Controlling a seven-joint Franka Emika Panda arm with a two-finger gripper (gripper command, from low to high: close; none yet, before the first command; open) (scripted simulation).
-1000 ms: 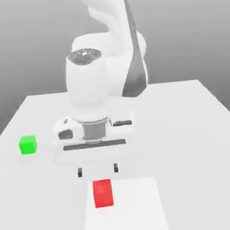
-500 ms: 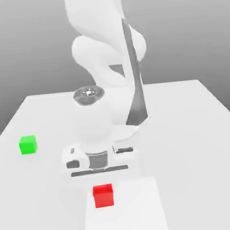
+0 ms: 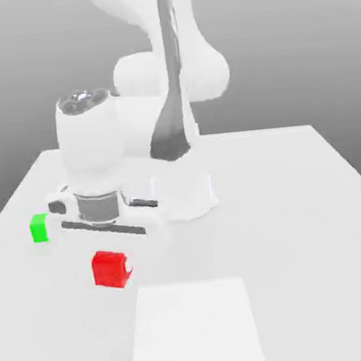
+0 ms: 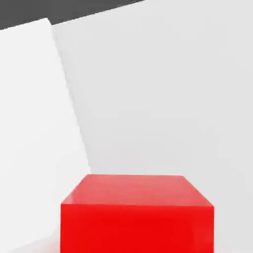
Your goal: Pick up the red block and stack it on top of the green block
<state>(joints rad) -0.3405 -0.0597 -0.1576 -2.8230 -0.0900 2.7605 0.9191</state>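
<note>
1. Red stands out first: the red block (image 3: 110,268) hangs just under the gripper (image 3: 112,256), clear of the white tabletop (image 3: 297,227), and the hand view shows the same cube (image 4: 137,212) close under the camera with bare surface beyond it.
2. A small pale finger tip (image 3: 130,265) shows at the block's side on the exterior view's right. The fingers appear closed on the cube, since it sits off the tabletop with nothing else to bear it.
3. The green block (image 3: 39,227) rests on the tabletop toward the exterior view's left, partly hidden behind the gripper's body. It lies near the carried cube but is not touching it.
4. A paler square patch (image 3: 196,326) lies on the tabletop in the foreground, on the exterior view's right of the red cube and apart from it.
5. Judged from this, the step in hand is the carry: the grasp and lift look done, and the cube is being brought across to the green one.
6. The next move calls for bringing the red cube squarely over the green block, with the faces lined up, before any descent.
7. The lowering should then be gentle, until the red base meets the green top, and the fingers should part only once it sits flat.
8. An off-centre release would likely tip the red cube off or nudge the green block aside.
</note>
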